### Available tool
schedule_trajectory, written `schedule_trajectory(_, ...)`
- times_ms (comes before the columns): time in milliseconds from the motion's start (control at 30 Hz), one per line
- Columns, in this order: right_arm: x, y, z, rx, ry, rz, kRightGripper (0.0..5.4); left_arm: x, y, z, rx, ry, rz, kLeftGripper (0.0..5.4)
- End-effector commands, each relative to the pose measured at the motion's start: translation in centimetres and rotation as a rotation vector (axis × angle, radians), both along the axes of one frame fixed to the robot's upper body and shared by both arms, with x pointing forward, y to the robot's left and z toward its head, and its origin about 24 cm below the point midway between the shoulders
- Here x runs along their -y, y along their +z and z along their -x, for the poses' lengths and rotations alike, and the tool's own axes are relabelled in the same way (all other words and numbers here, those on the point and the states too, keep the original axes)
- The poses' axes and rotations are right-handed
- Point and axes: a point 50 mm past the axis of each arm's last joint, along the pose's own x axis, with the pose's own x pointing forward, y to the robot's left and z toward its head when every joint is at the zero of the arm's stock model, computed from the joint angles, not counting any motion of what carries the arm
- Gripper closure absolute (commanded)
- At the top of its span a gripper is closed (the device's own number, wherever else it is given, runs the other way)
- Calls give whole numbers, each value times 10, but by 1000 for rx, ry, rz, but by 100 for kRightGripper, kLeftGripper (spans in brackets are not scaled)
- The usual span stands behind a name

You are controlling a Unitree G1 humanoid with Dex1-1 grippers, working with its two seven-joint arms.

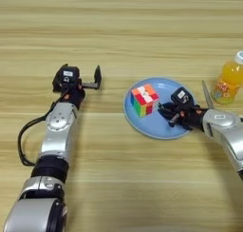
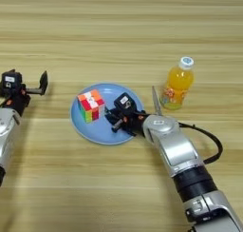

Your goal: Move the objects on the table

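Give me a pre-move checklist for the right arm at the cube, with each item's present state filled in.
1. Cube sits on the plate: ok.
2. Right gripper is over the plate, just right of the cube: ok.
3. Right jaws around the cube: not ok, they are beside it.
4. Right jaws open enough to take it: not ok, they are nearly shut.
5. Bottle stands upright, away from the arm's elbow side: ok.
6. Left gripper is parked left of the plate, jaws open, clear of it: ok.
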Motion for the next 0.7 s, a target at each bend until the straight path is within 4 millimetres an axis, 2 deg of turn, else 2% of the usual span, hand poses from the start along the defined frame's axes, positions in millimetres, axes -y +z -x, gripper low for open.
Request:
schedule_trajectory(33,11,-18,8,-80,-31,56,481,1,5,-3,8,-4,-6,0)
schedule_trajectory(467,10,-15,7,-65,-33,53,489,2,5,-3,8,-6,-4,0)
schedule_trajectory(700,13,9,4,38,-85,5,489,1,5,-4,7,-6,-5,0)
